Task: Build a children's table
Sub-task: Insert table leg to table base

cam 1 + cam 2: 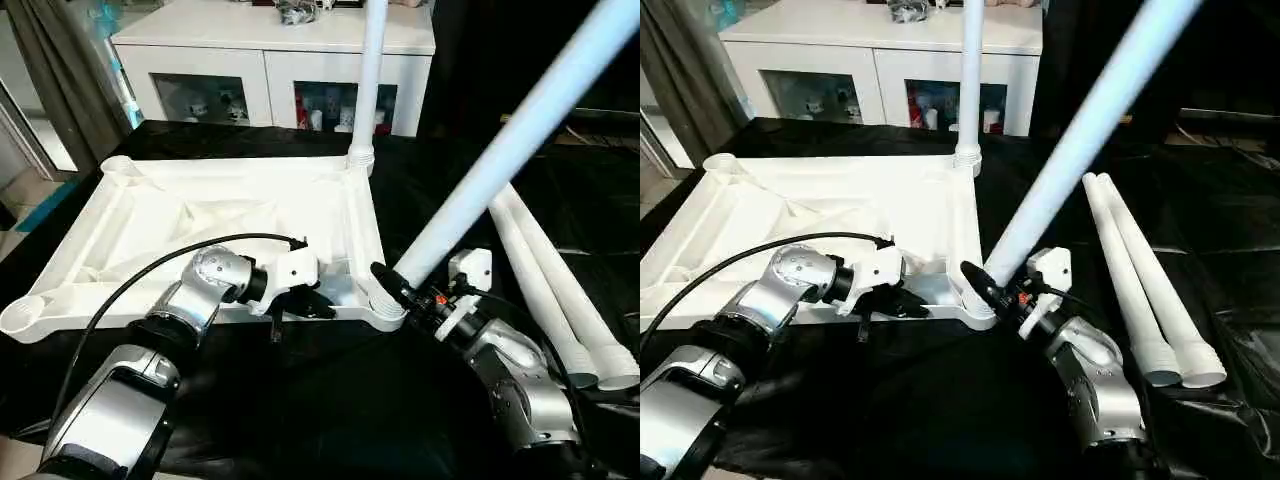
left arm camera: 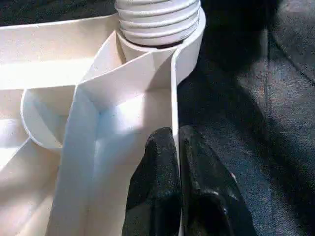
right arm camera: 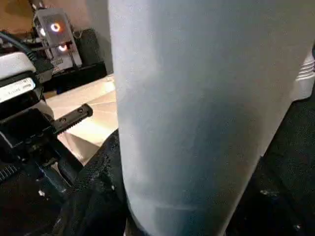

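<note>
Right claw [image 1: 400,288] grips a tilted leg [image 1: 500,150] at the tabletop's [image 1: 200,215] near corner socket on the worktop, left claw [image 2: 178,162] pinching the rim; that slant could jam the threads.

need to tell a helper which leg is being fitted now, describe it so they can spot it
Find the white tabletop lying ribs-up on the black table. At its near right corner, the right gripper holds one leg. It alone slants; another leg stands upright at the far corner and two legs lie flat.
</note>
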`<state>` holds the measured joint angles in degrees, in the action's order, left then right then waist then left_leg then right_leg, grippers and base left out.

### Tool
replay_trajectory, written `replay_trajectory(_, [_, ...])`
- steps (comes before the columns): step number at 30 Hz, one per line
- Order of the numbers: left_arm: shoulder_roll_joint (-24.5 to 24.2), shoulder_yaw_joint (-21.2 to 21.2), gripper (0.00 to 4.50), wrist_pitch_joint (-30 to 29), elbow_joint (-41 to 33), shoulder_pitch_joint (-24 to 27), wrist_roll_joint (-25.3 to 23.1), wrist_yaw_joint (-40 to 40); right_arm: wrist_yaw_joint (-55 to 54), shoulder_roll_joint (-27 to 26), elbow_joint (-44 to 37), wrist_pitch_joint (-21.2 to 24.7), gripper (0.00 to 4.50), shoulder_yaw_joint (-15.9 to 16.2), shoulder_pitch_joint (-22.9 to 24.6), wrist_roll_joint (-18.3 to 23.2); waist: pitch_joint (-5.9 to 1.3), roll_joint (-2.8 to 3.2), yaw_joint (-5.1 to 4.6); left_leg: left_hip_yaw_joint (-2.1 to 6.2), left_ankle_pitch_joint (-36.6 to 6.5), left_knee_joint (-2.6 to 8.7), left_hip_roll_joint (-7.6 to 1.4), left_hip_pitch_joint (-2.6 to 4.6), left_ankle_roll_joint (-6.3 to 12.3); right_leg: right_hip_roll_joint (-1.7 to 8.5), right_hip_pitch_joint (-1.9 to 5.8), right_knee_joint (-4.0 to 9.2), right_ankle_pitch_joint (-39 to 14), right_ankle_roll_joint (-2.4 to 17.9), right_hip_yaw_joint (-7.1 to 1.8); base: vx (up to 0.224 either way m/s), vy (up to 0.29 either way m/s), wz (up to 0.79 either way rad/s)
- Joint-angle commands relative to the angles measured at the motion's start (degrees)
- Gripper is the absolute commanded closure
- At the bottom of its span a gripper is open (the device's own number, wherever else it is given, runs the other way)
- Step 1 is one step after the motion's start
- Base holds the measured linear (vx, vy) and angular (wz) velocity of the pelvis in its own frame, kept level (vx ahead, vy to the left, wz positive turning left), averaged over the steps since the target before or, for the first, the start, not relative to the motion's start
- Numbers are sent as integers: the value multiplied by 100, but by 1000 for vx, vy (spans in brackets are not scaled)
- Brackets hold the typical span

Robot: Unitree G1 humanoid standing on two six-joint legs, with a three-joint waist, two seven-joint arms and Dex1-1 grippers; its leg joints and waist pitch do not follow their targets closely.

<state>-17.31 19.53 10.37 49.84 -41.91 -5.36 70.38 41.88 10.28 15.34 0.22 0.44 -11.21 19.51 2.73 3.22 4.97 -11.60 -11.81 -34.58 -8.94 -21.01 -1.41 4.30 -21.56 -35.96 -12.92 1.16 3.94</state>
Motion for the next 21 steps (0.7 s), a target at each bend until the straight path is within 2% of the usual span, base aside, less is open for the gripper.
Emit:
replay_trajectory(1, [-64, -73, 450, 44, 12, -167, -68, -206, -77, 155, 361, 122, 257, 119, 64, -401, -278, -21, -29, 287, -1357, 493, -512, 69, 147, 608, 178, 583, -1344, 1233, -371, 0, 0, 0])
replay_trajectory(2, [-67, -82, 450, 63, 16, -157, -54, -191, -8, 216, 437, 217, 257, 216, -41, -445, -277, -71, -26, 285, -1328, 491, -513, 69, 166, 614, 174, 580, -1431, 1216, -378, 0, 0, 0])
replay_trajectory(3, [-65, -87, 450, 77, 26, -157, -52, -188, 27, 236, 478, 220, 257, 244, -84, -467, -273, -61, -30, 284, -1323, 493, -514, 70, 164, 612, 172, 589, -1464, 1206, -375, 0, 0, 0])
replay_trajectory(4, [-62, -94, 450, 98, 43, -158, -51, -186, 75, 259, 532, 214, 257, 279, -138, -497, -270, -89, -38, 283, -1313, 491, -509, 64, 174, 606, 173, 586, -1527, 1194, -373, 0, 0, 0])
replay_trajectory(5, [-63, -98, 450, 111, 42, -149, -44, -173, 122, 285, 587, 244, 257, 308, -198, -518, -266, -79, -37, 277, -1340, 491, -516, 71, 166, 613, 158, 604, -1574, 1181, -381, 0, 0, 0])
replay_trajectory(6, [-63, -99, 450, 116, 41, -145, -39, -163, 148, 301, 617, 260, 257, 323, -229, -527, -265, -143, -48, 275, -1321, 497, -518, 61, 173, 607, 168, 604, -1569, 1166, -381, 0, 0, 0])
replay_trajectory(7, [-71, -99, 450, 138, 34, -126, -28, -135, 267, 354, 717, 345, 257, 383, -332, -531, -270, -108, -39, 280, -1285, 494, -518, 63, 183, 616, 163, 595, -1527, 1174, -382, 0, 0, 0])
replay_trajectory(8, [-71, -96, 450, 142, 28, -121, -26, -126, 327, 383, 748, 375, 257, 409, -368, -527, -267, -171, -57, 275, -1268, 498, -519, 55, 205, 606, 175, 593, -1493, 1184, -375, 0, 0, 0])
replay_trajectory(10, [-70, -93, 450, 142, 19, -115, -25, -121, 363, 402, 758, 393, 257, 423, -382, -522, -273, -135, -49, 268, -1204, 487, -524, 66, 220, 608, 159, 581, -1383, 1207, -383, 0, 0, 0])
replay_trajectory(12, [-75, -76, 450, 139, -35, -80, -1, -44, 580, 485, 832, 468, 257, 520, -467, -527, -275, -149, -52, 272, -1194, 495, -527, 53, 232, 606, 174, 569, -1286, 1230, -379, 0, 0, 0])
replay_trajectory(13, [-77, -73, 450, 140, -63, -61, 18, -2, 680, 525, 865, 506, 257, 573, -502, -519, -282, -182, -60, 264, -1168, 493, -530, 59, 248, 599, 173, 556, -1175, 1261, -376, 0, 0, 0])
replay_trajectory(15, [-89, -55, 450, 158, -115, -22, 42, 82, 966, 604, 974, 530, 257, 664, -580, -490, -283, -174, -54, 259, -1096, 479, -525, 53, 290, 605, 178, 544, -1078, 1300, -373, 0, 0, 0])
replay_trajectory(20, [-104, -77, 450, 209, -181, 16, 145, 327, 1513, 768, 1200, 445, 257, 789, -686, -471, -303, -241, -41, 241, -922, 458, -532, 46, 390, 601, 191, 510, -806, 1376, -361, 0, 0, 0])
replay_trajectory(21, [-106, -81, 450, 208, -188, 17, 159, 352, 1557, 781, 1212, 440, 257, 798, -692, -468, -306, -231, -31, 243, -909, 456, -534, 46, 397, 603, 194, 500, -769, 1392, -360, 0, 0, 0])
